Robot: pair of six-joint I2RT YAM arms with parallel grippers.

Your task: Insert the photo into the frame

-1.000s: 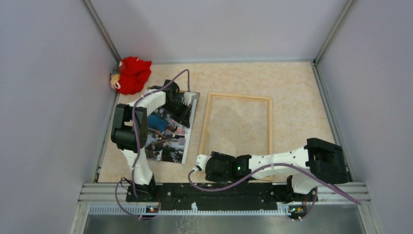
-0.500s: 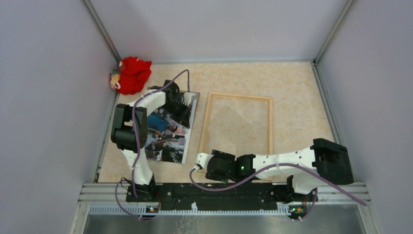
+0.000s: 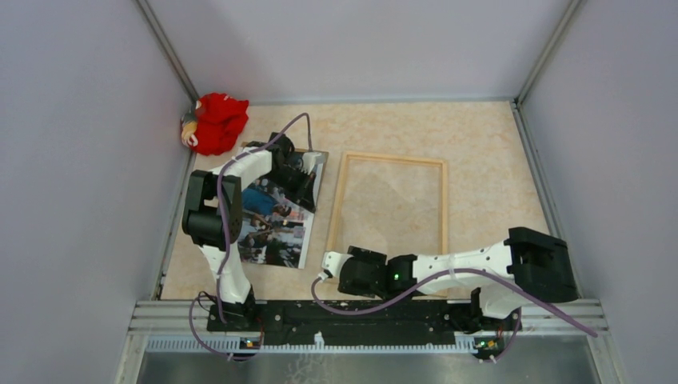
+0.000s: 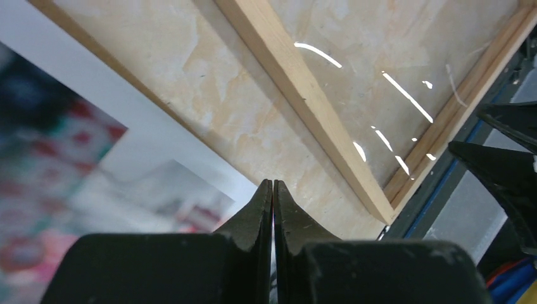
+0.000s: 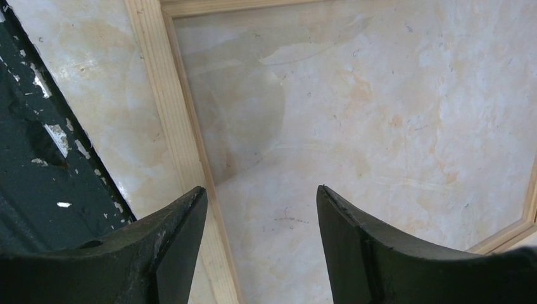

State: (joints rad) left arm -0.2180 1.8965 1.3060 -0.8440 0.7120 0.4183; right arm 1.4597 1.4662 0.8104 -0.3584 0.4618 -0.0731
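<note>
The photo [image 3: 276, 220] lies picture-side up on the left part of the table [image 3: 480, 160]. Its long axis runs from the near edge toward the back wall, with the far end leaning a little to the right. The frame [image 3: 336, 208] sits just beside it on the right, apart from it, with its long axis on almost the same line.

Against a second ago, very little has changed. Photo and frame lie exactly where they were, and the left gripper [image 3: 308, 180] hangs over the same far right part of the print. Both arms have stirred slightly: the right one's dark elbow block sits a touch further right, while the right gripper [image 3: 326, 268] stays at the frame's near left corner.

The print is a busy scene in blues, greys and reds with a thin white border, blurred in the left wrist view [image 4: 63, 152]. A thin brown line shows along its edge there. The frame is slim pale wood [image 4: 304, 107], and bright glints streak across its clear pane.

The left gripper [image 4: 272, 187] has its fingers pressed tight together. The photo's white border runs right up to their tips, but whether the sheet is nipped between them cannot be told. In its own wrist view, the right gripper [image 5: 261, 196] stands spread wide with nothing between the fingers, above the pane beside the frame's left rail [image 5: 164, 95]. A red bundle [image 3: 217, 122] rests in the far left corner.
</note>
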